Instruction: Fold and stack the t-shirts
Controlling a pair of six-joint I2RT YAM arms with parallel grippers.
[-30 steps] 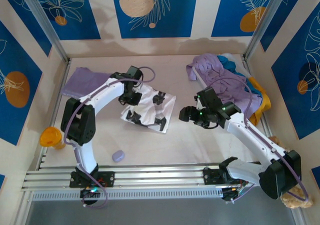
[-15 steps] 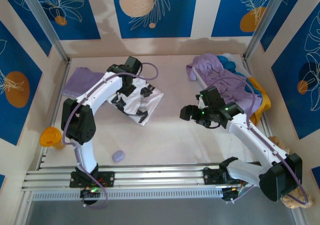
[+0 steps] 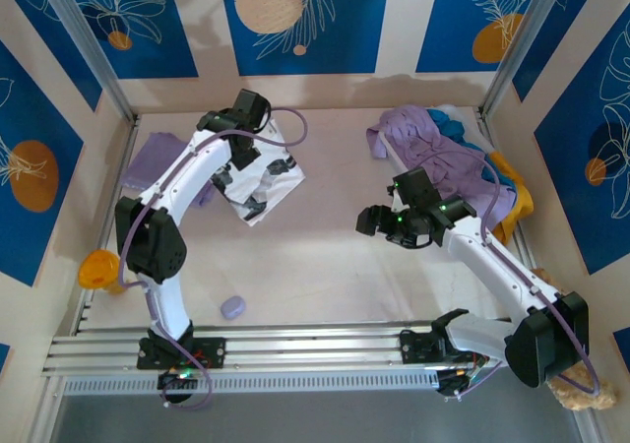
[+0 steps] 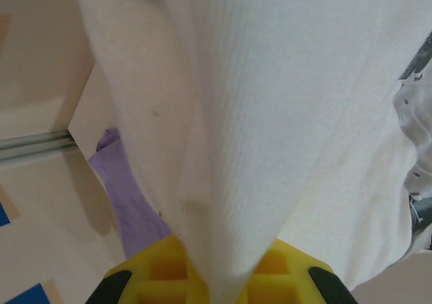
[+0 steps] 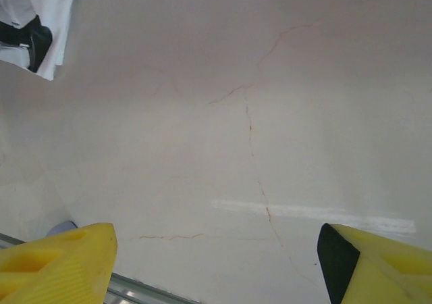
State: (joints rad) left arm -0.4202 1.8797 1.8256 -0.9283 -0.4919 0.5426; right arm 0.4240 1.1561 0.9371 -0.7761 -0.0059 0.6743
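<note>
1. Top view, left arm.
   - The left pincer [image 3: 251,146] is clamped on the white shirt [image 3: 258,179] with black patches.
   - Over the last second the arm has swung from counter [image 3: 325,266] centre toward 11 o'clock, dragging the shirt with it.
   - The shirt, looser a second ago, now hangs as a narrower bundle with its lower corner on the counter.
   - It lies just beside the folded lavender shirt [image 3: 153,158] at 10 o'clock, not yet on it.
   - Judgement: this is the carry to the stack, and the set-down is still to do.

2. Top view, right arm.
   - The right pincer [image 3: 372,221] is hardly moved, at 3 o'clock of centre over bare counter and carrying nothing.
   - The heap of unfolded shirts [image 3: 443,158] at 2 o'clock is unchanged.
   - Judgement: most of the task remains.

3. Left wrist view.
   - White ribbed cloth [image 4: 256,115] falls from between the yellow fingers [image 4: 155,273] of the pincer [image 4: 216,280], which grip a fold of it.
   - The lavender shirt [image 4: 128,203] shows at 8 o'clock, past the cloth's edge.

4. Right wrist view.
   - The pincer [image 5: 216,263] is spread wide and empty over the counter [image 5: 256,115].
   - A corner of the white shirt [image 5: 47,20] shows at 10 o'clock, well apart.
</note>
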